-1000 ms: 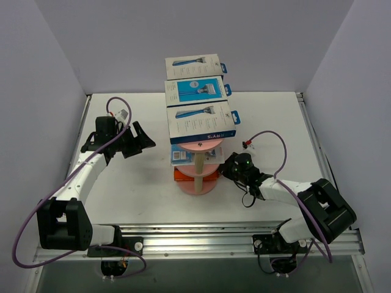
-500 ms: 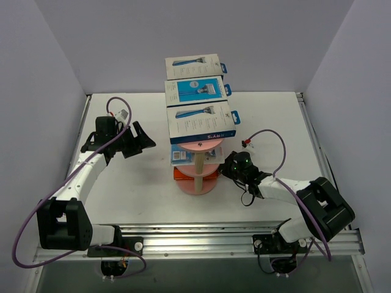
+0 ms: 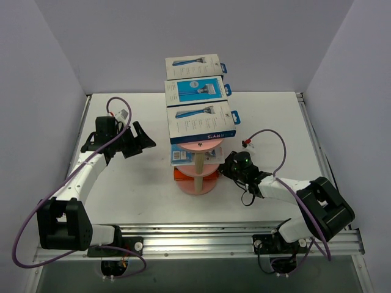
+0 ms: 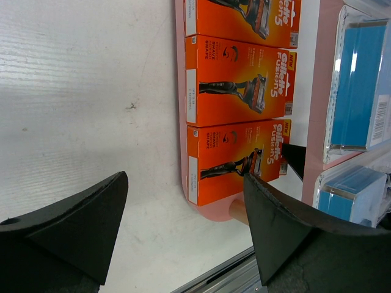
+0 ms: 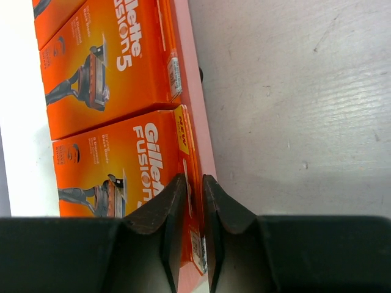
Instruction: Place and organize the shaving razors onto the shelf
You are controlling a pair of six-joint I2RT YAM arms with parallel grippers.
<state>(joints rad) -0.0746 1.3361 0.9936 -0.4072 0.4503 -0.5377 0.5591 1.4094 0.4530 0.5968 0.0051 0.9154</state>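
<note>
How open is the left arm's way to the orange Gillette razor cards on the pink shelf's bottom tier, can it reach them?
Probably yes. The left gripper stands open facing the orange razor cards, with only bare white table between. The right gripper sits at their far side.

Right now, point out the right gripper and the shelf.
right gripper (image 5: pixel 193 178), right wrist view, midway between its fingertips.
shelf (image 5: pixel 197 110), right wrist view, pink tier edge.
</note>
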